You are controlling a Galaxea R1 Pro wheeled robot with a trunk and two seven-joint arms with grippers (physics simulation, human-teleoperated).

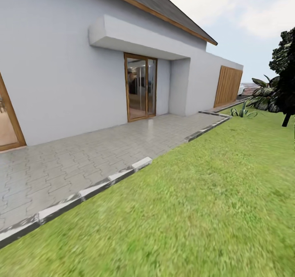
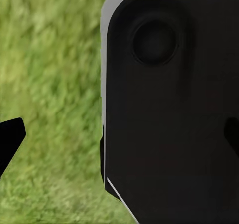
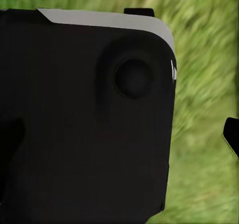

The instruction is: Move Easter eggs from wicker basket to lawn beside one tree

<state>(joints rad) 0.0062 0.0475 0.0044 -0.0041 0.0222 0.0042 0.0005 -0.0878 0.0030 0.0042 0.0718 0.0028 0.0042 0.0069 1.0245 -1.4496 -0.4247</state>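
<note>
The lawn (image 1: 213, 211) spreads green over the right and lower part of the head view. The Easter eggs and the wicker basket are out of view. In the left wrist view my left gripper (image 2: 119, 139) is open, its dark fingertips (image 2: 11, 137) far apart over grass (image 2: 50, 84), with nothing between them but a black panel of my own body (image 2: 169, 109) behind. My right gripper (image 3: 119, 134) looks the same in the right wrist view: open and empty, one fingertip (image 3: 231, 134) over grass (image 3: 204, 84).
A grey house wall (image 1: 61, 76) with a glass door (image 1: 140, 86) stands at the left. A grey paved patio (image 1: 82, 158) edged by a stone kerb (image 1: 110, 178) runs before it. A dark-leaved tree (image 1: 287, 72) and low plants (image 1: 262, 96) stand at the far right.
</note>
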